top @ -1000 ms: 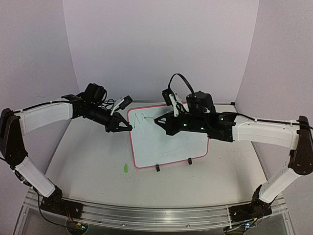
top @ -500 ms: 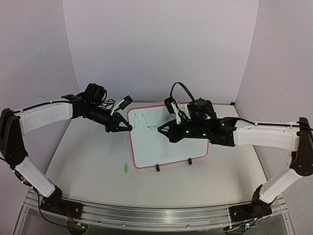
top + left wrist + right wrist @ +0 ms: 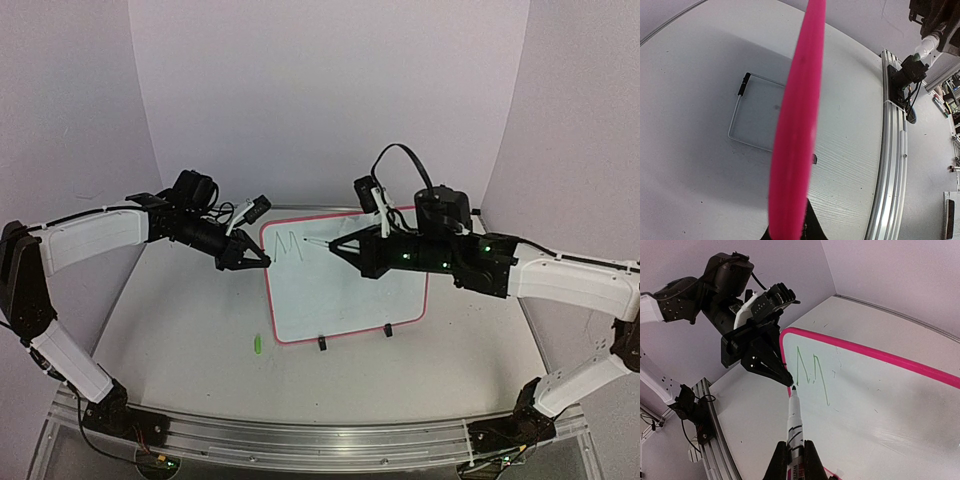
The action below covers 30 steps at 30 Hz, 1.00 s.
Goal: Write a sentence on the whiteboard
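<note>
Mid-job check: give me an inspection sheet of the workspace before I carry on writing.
Surface: white table, faintly speckled.
Job's things: whiteboard standing on black feet, wire stand behind; sentence so far only a few green zigzag strokes near its top left corner.
Clutter: small green piece, perhaps a marker cap, lying before the board.
Tools: left tool shut on the board's left frame edge; right tool shut on a marker, tip contact unclear.
Cables: black cable looping above the right wrist.
Surroundings: plain pale walls; aluminium rail at the near edge.

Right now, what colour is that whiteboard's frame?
The whiteboard frame is pink-red, clearest in the right wrist view.
</note>
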Tool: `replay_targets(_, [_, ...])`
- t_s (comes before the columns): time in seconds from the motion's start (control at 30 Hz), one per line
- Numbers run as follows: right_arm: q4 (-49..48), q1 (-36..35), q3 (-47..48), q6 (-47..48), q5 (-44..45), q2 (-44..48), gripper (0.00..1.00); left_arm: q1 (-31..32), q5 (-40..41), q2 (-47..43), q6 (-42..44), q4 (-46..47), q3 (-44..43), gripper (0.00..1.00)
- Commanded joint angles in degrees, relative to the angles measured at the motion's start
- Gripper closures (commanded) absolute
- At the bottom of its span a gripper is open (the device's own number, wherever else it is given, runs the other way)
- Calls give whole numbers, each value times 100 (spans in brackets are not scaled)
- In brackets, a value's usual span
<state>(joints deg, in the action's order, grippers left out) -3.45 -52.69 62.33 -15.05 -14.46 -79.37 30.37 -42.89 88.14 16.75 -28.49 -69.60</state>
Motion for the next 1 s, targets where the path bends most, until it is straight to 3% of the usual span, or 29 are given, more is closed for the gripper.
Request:
replay_targets(0.0, [-309, 115, -125, -75, -385, 45, 100, -40, 316, -170, 215, 12, 74, 100])
replay_targets(0.53, [-868, 604, -127, -401, -988, -401, 100, -40, 333, -166, 218, 7, 82, 100])
replay_targets(0.97, [-860, 614, -28, -473, -446, -622, 100, -40, 343, -147, 217, 8, 78, 100])
